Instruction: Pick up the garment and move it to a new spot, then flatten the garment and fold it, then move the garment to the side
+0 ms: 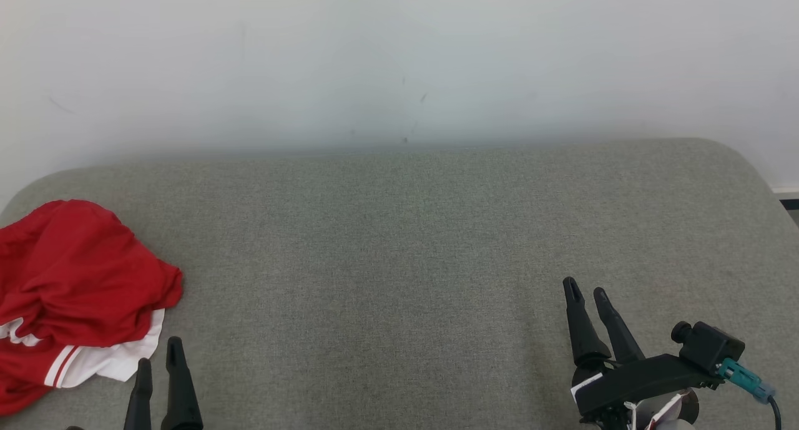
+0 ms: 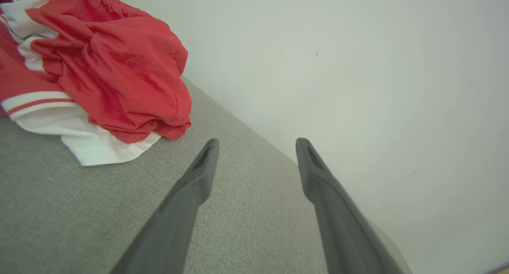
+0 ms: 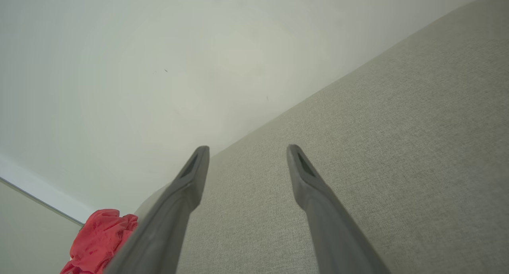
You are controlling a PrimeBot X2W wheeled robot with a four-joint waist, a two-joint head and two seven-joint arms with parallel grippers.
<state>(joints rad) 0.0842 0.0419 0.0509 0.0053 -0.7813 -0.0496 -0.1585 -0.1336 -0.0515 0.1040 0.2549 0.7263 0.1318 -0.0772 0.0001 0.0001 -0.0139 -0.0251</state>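
I am holding my left gripper (image 1: pixel 160 350) spread wide near the crumpled garment (image 1: pixel 75 274), right gripper (image 1: pixel 585 285) likewise, both empty.

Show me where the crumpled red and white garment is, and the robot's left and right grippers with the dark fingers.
crumpled red and white garment (image 1: pixel 81 274), head view, on its red upper folds.
left gripper (image 1: pixel 160 352), head view, midway between its fingertips.
right gripper (image 1: pixel 585 286), head view, midway between its fingertips.

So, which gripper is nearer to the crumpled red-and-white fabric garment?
Left. The left gripper, jaws open, is beside the garment, not touching it; the right gripper is far across the grey fabric surface.
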